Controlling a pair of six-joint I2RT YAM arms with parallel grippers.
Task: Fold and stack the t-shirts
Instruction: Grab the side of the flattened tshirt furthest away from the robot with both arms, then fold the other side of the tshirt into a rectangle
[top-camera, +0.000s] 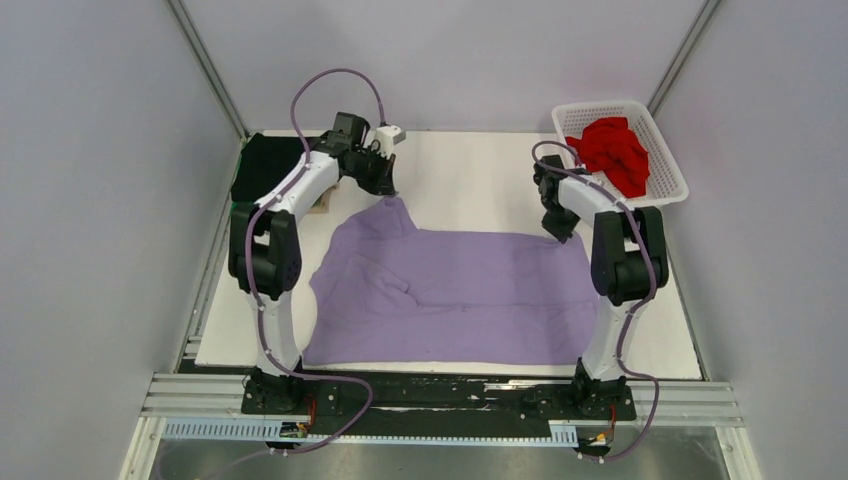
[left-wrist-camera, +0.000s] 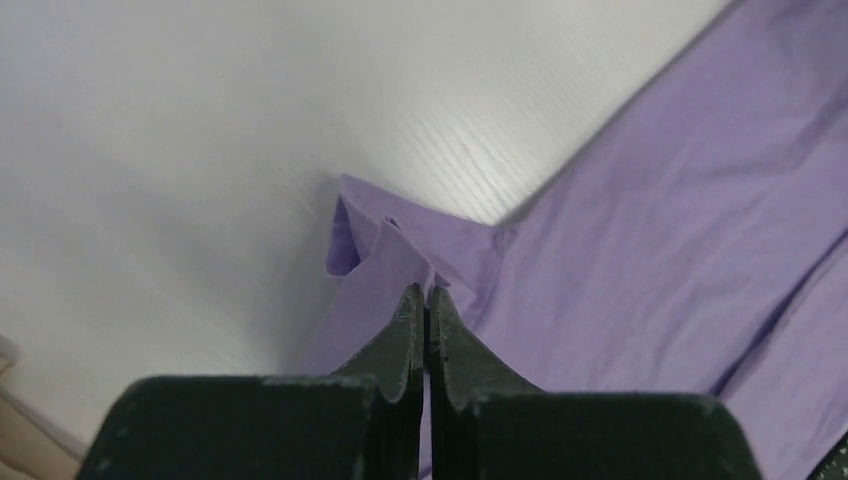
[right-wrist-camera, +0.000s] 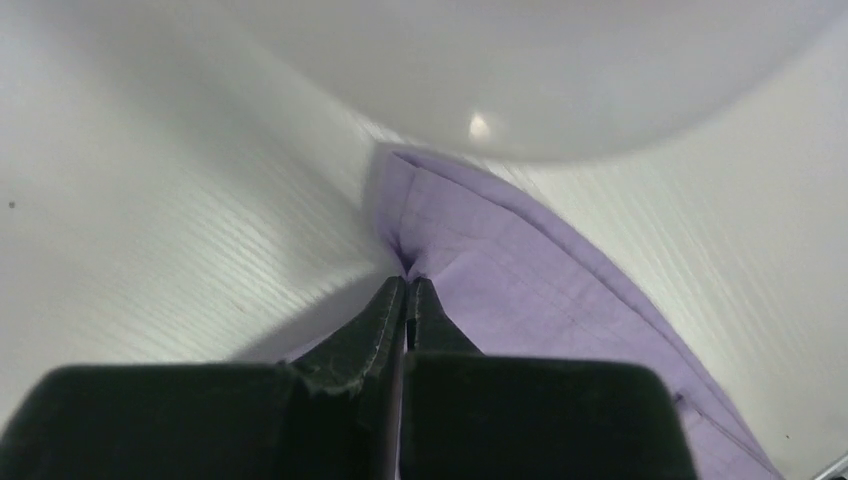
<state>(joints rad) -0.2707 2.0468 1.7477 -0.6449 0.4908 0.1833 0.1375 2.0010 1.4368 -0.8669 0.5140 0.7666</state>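
Note:
A lavender t-shirt (top-camera: 470, 295) lies spread across the white table (top-camera: 470, 175), rumpled at its left side. My left gripper (top-camera: 385, 190) is shut on the shirt's far left corner, which rises in a peak; in the left wrist view the cloth (left-wrist-camera: 385, 255) bunches at the closed tips (left-wrist-camera: 426, 292). My right gripper (top-camera: 560, 232) is shut on the far right corner, where the hem (right-wrist-camera: 440, 230) puckers at the closed tips (right-wrist-camera: 408, 282). A red t-shirt (top-camera: 612, 150) lies crumpled in the basket. A black t-shirt (top-camera: 268, 162) lies folded at the far left.
The white latticed basket (top-camera: 668, 185) stands at the table's far right corner, close behind my right arm. A small white block (top-camera: 391, 133) is part of my left wrist. Metal frame posts rise at both back corners.

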